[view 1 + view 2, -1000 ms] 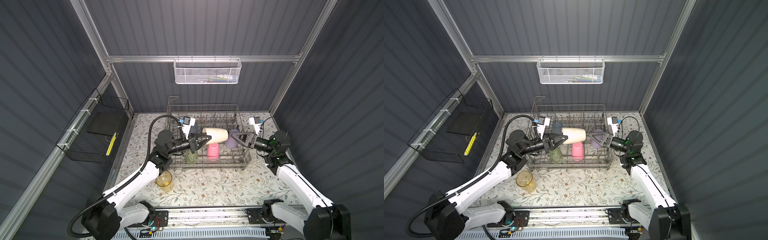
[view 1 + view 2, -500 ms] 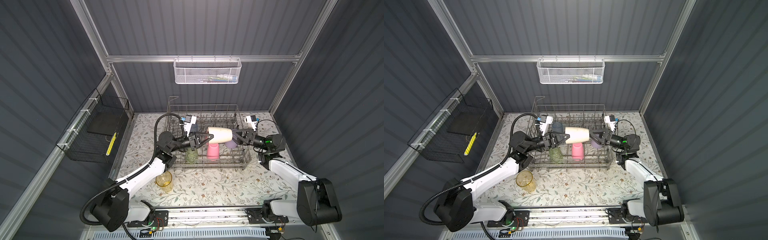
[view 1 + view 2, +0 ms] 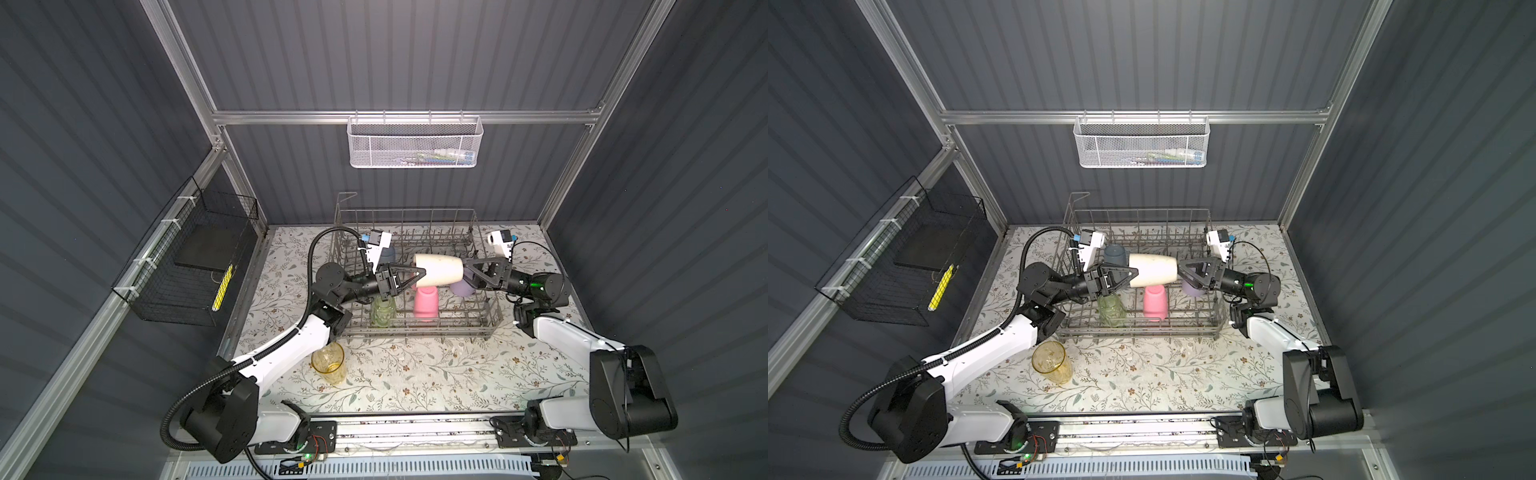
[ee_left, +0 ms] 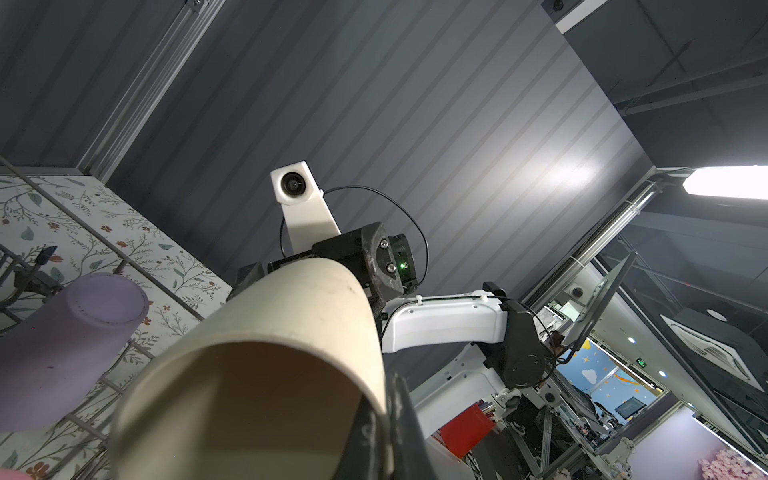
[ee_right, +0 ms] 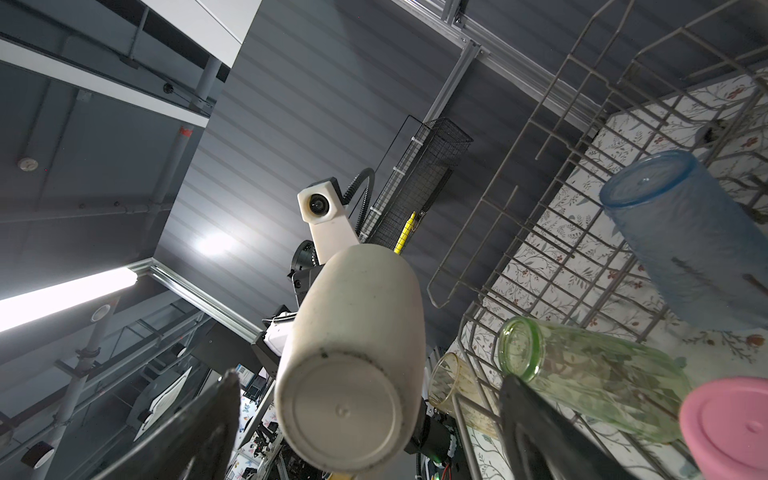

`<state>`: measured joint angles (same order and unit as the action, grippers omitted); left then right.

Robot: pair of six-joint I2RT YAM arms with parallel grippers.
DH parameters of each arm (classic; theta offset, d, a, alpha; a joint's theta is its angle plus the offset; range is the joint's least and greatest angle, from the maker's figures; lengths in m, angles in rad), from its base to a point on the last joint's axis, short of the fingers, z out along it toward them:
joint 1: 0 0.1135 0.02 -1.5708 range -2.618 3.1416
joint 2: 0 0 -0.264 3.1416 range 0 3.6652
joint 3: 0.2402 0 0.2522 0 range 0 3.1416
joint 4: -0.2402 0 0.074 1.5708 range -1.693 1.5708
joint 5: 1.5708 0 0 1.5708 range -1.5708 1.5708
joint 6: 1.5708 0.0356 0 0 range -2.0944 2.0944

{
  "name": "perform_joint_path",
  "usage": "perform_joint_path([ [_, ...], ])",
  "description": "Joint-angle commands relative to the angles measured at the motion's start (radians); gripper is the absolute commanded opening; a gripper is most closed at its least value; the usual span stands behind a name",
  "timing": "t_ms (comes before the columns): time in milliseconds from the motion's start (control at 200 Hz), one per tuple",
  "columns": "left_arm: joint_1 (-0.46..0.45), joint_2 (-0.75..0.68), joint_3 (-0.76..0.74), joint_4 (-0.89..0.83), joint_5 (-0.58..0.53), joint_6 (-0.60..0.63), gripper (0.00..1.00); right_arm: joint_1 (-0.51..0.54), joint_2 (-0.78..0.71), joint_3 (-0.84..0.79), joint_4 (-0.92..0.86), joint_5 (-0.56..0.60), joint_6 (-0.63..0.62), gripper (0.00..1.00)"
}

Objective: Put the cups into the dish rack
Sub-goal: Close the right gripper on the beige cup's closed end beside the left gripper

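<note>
While the left gripper (image 3: 422, 272) pinches the beige cup (image 3: 439, 269) by its rim over the rack (image 3: 415, 330), the right gripper (image 3: 468, 270) gapes at its 3 o'clock base; an early release could drop it.

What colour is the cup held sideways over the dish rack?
The cup is opaque beige, with a few dark specks. The right wrist view shows it best.

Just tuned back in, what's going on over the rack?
The left gripper holds the beige cup by its rim, lying sideways above the dish rack. The right gripper is open at the cup's base end, not gripping it. The green cup, pink cup, lavender cup and blue-grey cup sit in the rack. The yellow cup stands outside on the table.
</note>
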<state>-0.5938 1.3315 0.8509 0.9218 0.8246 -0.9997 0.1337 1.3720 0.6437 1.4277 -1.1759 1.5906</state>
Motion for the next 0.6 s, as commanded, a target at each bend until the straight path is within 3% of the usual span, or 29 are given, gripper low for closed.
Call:
perform_joint_path([
  [0,0.009,-0.014,-0.01,0.038,0.016,0.003,0.0,0.007,-0.005,0.005,0.051,-0.017,0.009,0.96],
  [300,0.011,-0.001,-0.009,0.043,0.021,0.004,0.0,0.052,-0.007,0.015,-0.04,-0.03,-0.06,0.96],
  [595,0.011,0.009,-0.017,0.05,0.027,-0.002,0.0,0.104,-0.037,0.067,-0.275,-0.022,-0.212,0.93],
])
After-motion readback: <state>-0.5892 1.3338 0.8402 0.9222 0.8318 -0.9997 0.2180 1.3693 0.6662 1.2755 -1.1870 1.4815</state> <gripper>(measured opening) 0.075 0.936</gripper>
